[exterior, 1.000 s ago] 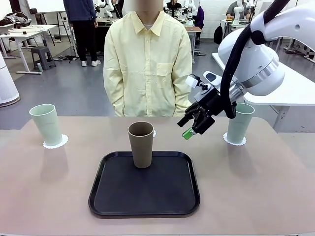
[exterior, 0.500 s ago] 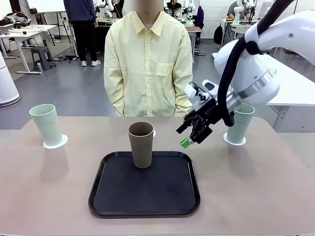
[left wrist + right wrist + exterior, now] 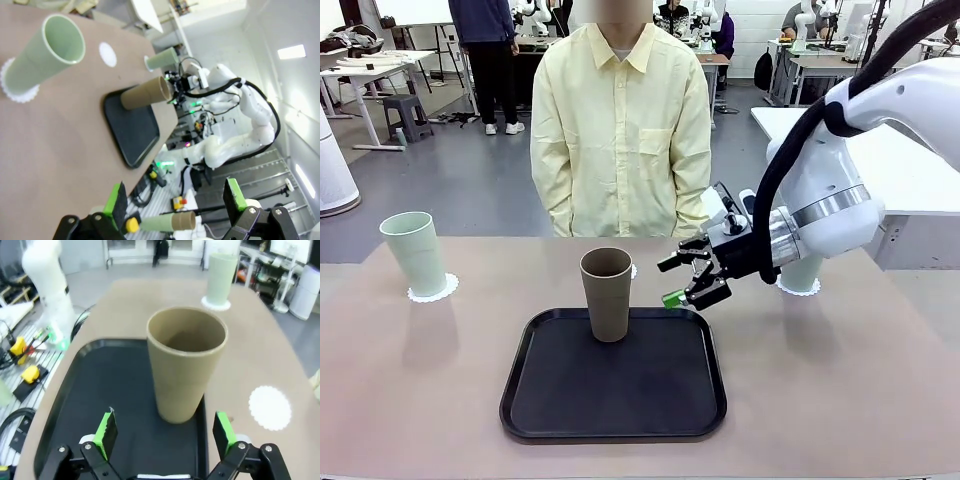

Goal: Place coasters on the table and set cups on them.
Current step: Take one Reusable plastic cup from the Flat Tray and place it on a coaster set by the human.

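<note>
A brown cup point(image 3: 607, 293) stands upright on the black tray point(image 3: 620, 400), and a bare coaster point(image 3: 633, 271) peeks out just behind it. My right gripper point(image 3: 672, 282) hovers open to the right of this cup, jaws level with its upper part and apart from it. In the right wrist view the brown cup point(image 3: 185, 370) stands ahead of the open gripper point(image 3: 164, 430), with the bare coaster point(image 3: 270, 407) to its right. One mint cup point(image 3: 415, 252) sits on a coaster point(image 3: 432, 290) at far left. The other mint cup point(image 3: 805, 270) is partly behind my right arm. My left gripper point(image 3: 175, 200) is open and holds nothing.
A person in a pale yellow shirt point(image 3: 620, 130) stands at the table's point(image 3: 420, 380) far side, hands out of sight. The tray's raised rim point(image 3: 75, 405) surrounds the brown cup. Bare tabletop lies on both sides of the tray.
My right gripper has swung down and to the left, from beside the right mint cup to just right of the brown cup. The cups and coasters have not moved.
</note>
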`<state>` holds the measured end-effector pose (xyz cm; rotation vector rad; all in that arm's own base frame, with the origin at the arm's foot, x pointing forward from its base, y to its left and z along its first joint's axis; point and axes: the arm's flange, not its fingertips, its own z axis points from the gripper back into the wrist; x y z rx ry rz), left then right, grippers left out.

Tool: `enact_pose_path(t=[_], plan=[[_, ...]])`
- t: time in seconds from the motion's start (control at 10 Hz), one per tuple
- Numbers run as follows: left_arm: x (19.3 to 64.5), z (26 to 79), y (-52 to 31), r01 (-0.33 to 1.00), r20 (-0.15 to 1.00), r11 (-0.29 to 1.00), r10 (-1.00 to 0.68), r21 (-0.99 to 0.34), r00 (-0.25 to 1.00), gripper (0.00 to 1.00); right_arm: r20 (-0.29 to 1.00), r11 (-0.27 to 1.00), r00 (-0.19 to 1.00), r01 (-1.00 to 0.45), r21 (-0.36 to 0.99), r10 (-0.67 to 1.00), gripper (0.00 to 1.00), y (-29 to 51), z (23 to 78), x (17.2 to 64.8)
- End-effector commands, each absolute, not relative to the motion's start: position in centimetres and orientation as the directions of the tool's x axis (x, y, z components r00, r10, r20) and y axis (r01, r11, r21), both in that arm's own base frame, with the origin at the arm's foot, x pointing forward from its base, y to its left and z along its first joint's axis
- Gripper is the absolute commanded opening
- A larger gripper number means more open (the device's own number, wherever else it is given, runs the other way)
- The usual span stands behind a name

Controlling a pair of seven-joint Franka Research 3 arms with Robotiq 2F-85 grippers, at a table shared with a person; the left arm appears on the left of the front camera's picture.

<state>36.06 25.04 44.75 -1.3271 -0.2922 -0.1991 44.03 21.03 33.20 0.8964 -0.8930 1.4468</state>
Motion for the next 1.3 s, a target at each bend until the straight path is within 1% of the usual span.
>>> enact_pose_path(t=[0.0,0.1,0.5,0.6,0.7,1.1,1.2], plan=[[35.9,44.8,25.1,0.310,0.325,0.230,0.028,-0.923,0.945,1.00,0.938,-0.042,-0.057,-0.998,-0.046,0.343,1.00,21.3,31.2,43.4],[35.9,44.8,25.1,0.310,0.325,0.230,0.028,-0.923,0.945,1.00,0.938,-0.032,-0.065,-0.998,-0.057,0.342,1.00,21.5,30.9,43.3],[35.9,44.8,25.1,0.310,0.325,0.230,0.028,-0.923,0.945,1.00,0.945,-0.037,-0.012,-0.999,0.000,0.326,1.00,21.2,30.3,43.6],[35.9,44.8,25.1,0.310,0.325,0.230,0.028,-0.923,0.945,1.00,0.945,-0.008,0.032,-0.999,0.037,0.325,1.00,21.2,30.6,43.7],[35.9,44.8,25.1,0.310,0.325,0.230,0.028,-0.923,0.945,1.00,0.934,-0.046,-0.013,-0.999,0.003,0.356,1.00,21.3,30.6,43.6],[35.9,44.8,25.1,0.310,0.325,0.230,0.028,-0.923,0.945,1.00,0.934,-0.043,-0.007,-0.999,0.009,0.356,1.00,21.1,30.6,43.7],[35.9,44.8,25.1,0.310,0.325,0.230,0.028,-0.923,0.945,1.00,0.958,0.037,0.047,-0.999,0.038,0.284,1.00,21.6,30.0,44.7]])
